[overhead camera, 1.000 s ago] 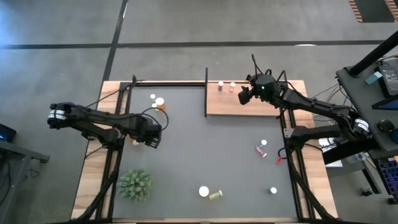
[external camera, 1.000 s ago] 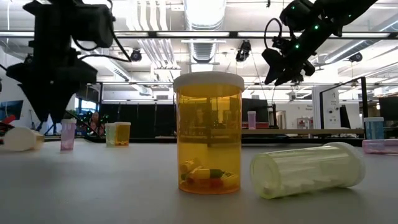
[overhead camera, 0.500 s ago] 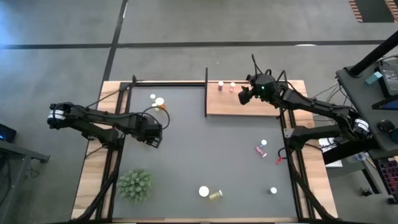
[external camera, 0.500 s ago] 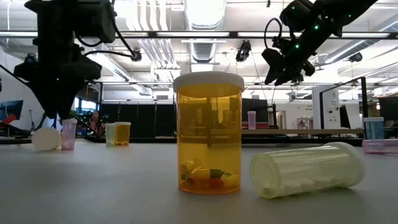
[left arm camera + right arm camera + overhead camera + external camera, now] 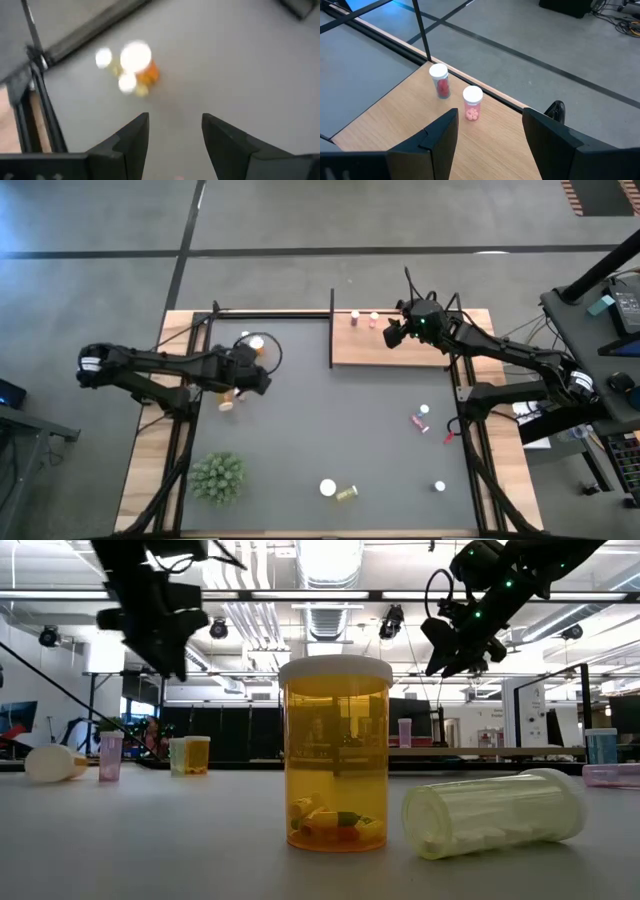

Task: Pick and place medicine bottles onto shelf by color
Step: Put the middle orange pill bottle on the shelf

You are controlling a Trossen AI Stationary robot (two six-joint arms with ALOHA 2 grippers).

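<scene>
My left gripper (image 5: 262,378) hangs open above the mat's left part, nothing between its fingers (image 5: 175,120). Ahead of it, near the far left corner, stands a cluster of medicine bottles (image 5: 255,344) (image 5: 132,65), one of them orange. One orange bottle (image 5: 226,402) (image 5: 50,762) lies on its side just beside the gripper, toward the near edge. My right gripper (image 5: 392,335) (image 5: 490,125) is open over the wooden shelf (image 5: 400,352), where two pink-red bottles (image 5: 440,80) (image 5: 472,102) stand upright at the far edge.
An orange bottle (image 5: 336,755) stands and a yellow-green one (image 5: 495,812) lies near the mat's near edge. More bottles (image 5: 421,418) (image 5: 439,486) sit at the right. A spiky green plant (image 5: 218,477) stands near left. Black posts (image 5: 331,328) edge the shelf.
My left gripper has risen from just over the mat and swung toward the far edge, turning toward the bottle cluster. The orange bottle beside it has rolled a little on the mat and stays on its side.
</scene>
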